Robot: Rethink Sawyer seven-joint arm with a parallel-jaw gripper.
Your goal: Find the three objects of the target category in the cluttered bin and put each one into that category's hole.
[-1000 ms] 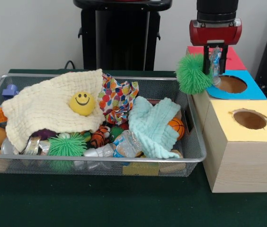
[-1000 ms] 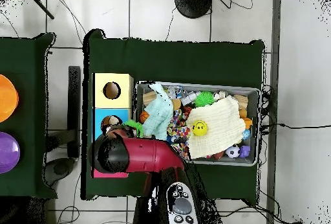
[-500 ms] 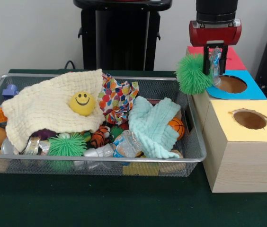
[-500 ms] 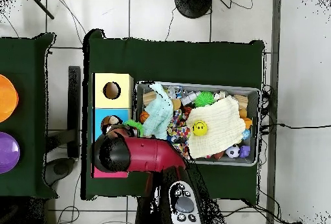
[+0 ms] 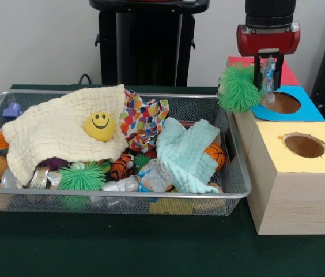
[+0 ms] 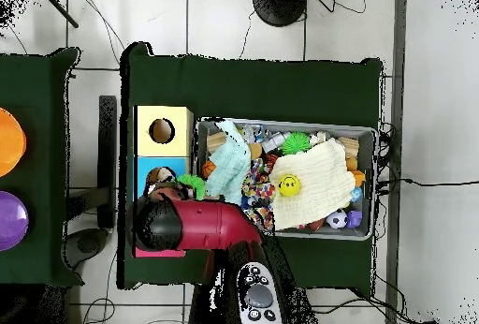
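My gripper [image 5: 268, 86] hangs above the blue-topped box [image 5: 309, 112], just behind its round hole [image 5: 282, 103]. It is shut on a small crushed clear bottle [image 5: 268, 68] held upright between the fingers. In the front view a green spiky ball [image 5: 238, 88] clings at the left of the gripper, above the bin's right end. The wire mesh bin [image 5: 122, 197] holds another clear bottle with a blue label [image 5: 151, 176] at its front. In the overhead view the red arm [image 6: 201, 227] covers the gripper; the blue box's hole [image 6: 161, 176] and the ball [image 6: 192, 185] show beside it.
The bin holds a cream cloth [image 5: 59, 130], a yellow smiley ball [image 5: 99, 126], a mint cloth [image 5: 188, 151], a spotted cloth [image 5: 144, 118] and another green spiky ball [image 5: 82, 178]. The yellow-topped box [image 5: 301, 144] stands in front of the blue one, the red-topped box [image 5: 286, 72] behind.
My gripper has moved a little right in the front view, carrying the bottle and the clinging green ball closer over the blue box.
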